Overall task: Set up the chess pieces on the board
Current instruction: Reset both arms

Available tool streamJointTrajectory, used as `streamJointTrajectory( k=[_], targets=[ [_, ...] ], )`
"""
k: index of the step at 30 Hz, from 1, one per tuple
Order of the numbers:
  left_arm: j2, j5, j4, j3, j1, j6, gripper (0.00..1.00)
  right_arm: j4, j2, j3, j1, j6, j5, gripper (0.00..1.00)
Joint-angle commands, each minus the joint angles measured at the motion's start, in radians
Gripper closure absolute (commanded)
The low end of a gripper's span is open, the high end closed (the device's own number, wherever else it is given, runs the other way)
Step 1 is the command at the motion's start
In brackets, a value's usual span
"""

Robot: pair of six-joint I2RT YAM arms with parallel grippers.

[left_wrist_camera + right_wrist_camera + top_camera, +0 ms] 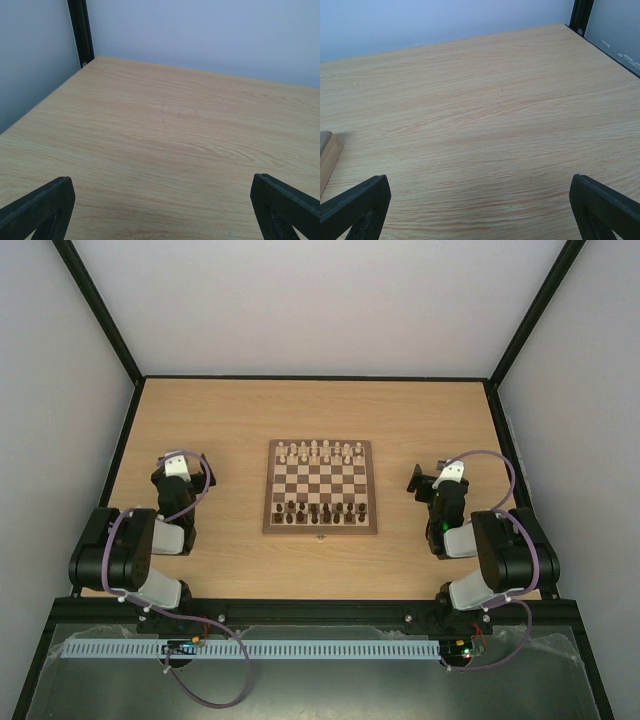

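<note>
The board (320,483) lies in the middle of the table in the top view. Dark chess pieces (320,510) stand in two rows along its near side; pale chessmen (320,451) line the far side. My left gripper (181,456) rests well to the left of the board. My right gripper (424,481) rests to its right. In the left wrist view the left gripper (162,210) is open over bare wood. The right gripper (480,210) is likewise open and empty, and a corner of the board (327,152) shows at the left edge of its view.
A black frame post (81,31) stands at the far left corner, another post (581,14) at the far right. Pale walls close in the table (220,420) on three sides. Purple cables loop over both arms.
</note>
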Motion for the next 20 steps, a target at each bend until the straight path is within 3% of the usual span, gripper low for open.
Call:
streamJointTrajectory(
  k=[1,20],
  targets=[
    [0.016,-0.033,0.039,0.03,-0.021,0.028,0.01,0.014,0.005,0.021,-0.007,-0.004,0.0,0.01],
    [0.015,-0.033,0.038,0.03,-0.021,0.029,0.01,0.003,0.005,0.026,-0.011,-0.002,-0.012,0.01]
  ],
)
